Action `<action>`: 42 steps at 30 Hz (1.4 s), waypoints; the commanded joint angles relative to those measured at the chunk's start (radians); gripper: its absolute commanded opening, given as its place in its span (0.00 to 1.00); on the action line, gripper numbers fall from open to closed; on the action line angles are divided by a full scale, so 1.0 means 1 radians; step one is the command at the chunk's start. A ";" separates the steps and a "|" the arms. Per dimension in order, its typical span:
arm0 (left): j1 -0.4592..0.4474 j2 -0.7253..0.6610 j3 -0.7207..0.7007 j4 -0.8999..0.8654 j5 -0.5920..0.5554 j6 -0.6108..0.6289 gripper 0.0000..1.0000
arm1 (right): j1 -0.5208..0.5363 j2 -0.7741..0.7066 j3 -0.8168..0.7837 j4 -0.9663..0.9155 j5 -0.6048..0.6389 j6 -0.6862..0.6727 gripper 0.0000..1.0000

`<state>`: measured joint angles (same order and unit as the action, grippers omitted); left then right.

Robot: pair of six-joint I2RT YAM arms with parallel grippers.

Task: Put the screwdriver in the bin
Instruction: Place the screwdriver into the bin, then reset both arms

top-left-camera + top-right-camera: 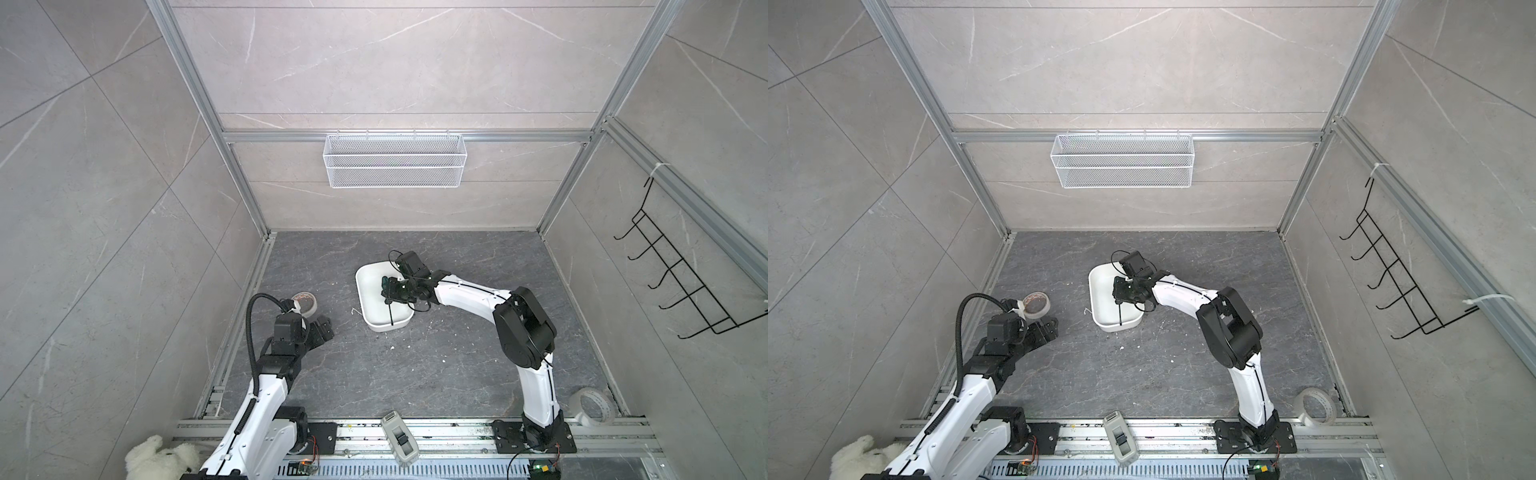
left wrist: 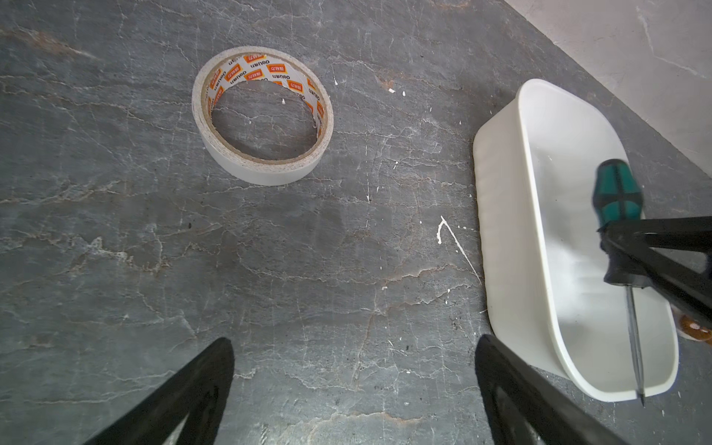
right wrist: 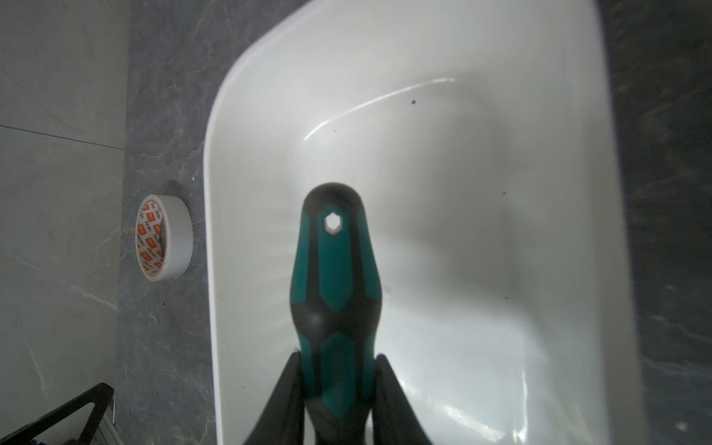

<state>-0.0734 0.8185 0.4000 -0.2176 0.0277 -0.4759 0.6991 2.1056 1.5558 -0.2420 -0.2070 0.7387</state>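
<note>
Green-and-black plastic is showing between the 2 fingers of the right tool [image 3: 337, 356], which is clamping narrowly on the screwdriver [image 3: 335, 269] low on its handle, close to where the shaft begins, so the heavy end is being carried squarely and the thin shaft is trailing back under the wrist. That arm is reaching over the bin [image 1: 365, 301] and is holding the screwdriver lengthwise along it, probably so the whole length is fitting inside the walls when let go. In the right wrist view the handle is hanging above the white floor of the bin, not lying on it. In the left wrist view the shaft is crossing the end rim and the tip is appearing just past it; whether it is touching the rim I cannot tell, and a release here might be leaving the tip propped on the edge. The left tool [image 2: 354, 341] is standing wide and empty above the desk [image 1: 415, 365], near the tape roll [image 2: 269, 169] and well apart from the bin, seemingly keeping out of the way
</note>
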 commanded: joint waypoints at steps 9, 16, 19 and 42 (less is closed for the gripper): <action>0.000 0.004 0.032 -0.009 -0.005 -0.013 1.00 | 0.000 0.046 0.085 0.010 -0.064 0.053 0.30; 0.000 0.004 0.032 -0.009 -0.003 -0.012 1.00 | 0.000 -0.017 0.104 -0.063 -0.030 -0.040 0.74; 0.000 0.003 0.031 -0.009 0.000 -0.012 1.00 | -0.001 -0.163 0.006 -0.043 0.097 -0.145 0.77; 0.001 0.061 0.068 0.098 -0.086 0.027 1.00 | -0.401 -0.718 -1.095 0.742 1.117 -0.549 0.94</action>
<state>-0.0734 0.8688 0.4244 -0.2085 0.0105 -0.4740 0.3058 1.3670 0.4824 0.2138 0.8948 0.1875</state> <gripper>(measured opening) 0.998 0.944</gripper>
